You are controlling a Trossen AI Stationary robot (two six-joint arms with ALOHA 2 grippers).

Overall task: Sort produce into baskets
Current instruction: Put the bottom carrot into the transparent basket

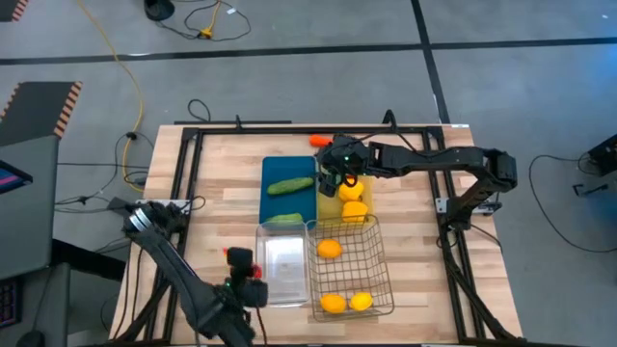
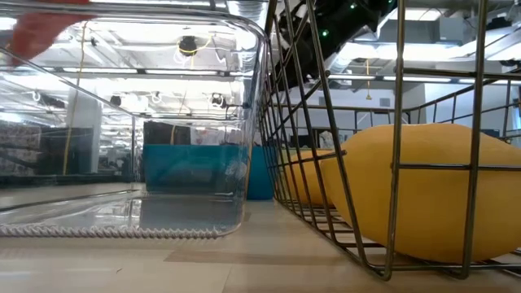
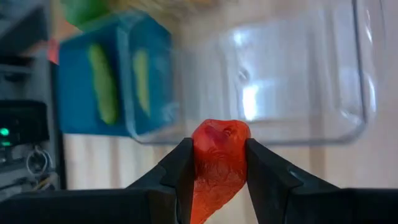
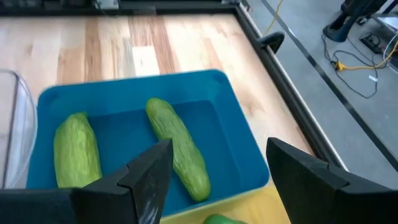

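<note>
The left gripper (image 3: 216,171) is clamped on a small glossy red toy pepper (image 3: 216,163), held just short of the near-left corner of the clear plastic bin (image 1: 281,267) (in the overhead picture the red piece shows beside that bin's left edge). This looks like the carrying step for the red piece: the next move, as I judge it, calls for bringing it over the bin's rim and parting the fingers so it falls inside, clear of the wall.

The right gripper (image 4: 214,171) hangs with its jaws wide apart over the boundary between the flat blue tray (image 4: 239,134) and the flat yellow tray (image 1: 329,205), empty as far as its wrist view shows. Two green toy cucumbers (image 4: 177,148) lie in the blue tray, side by side but apart. Yellow pieces (image 1: 354,209) sit on the yellow tray, and the silver wire-mesh basket (image 1: 371,253) holds oranges and a yellow lemon (image 1: 361,301).

Much is hard to read. The right arm covers part of the yellow tray from above, so what lies under it cannot be counted. A sliver of something green (image 4: 217,219) is cut off at the edge of the right wrist view. An orange piece (image 1: 319,141) at the table's far edge looks like a toy carrot. The low view shows mostly bin wall and mesh.
</note>
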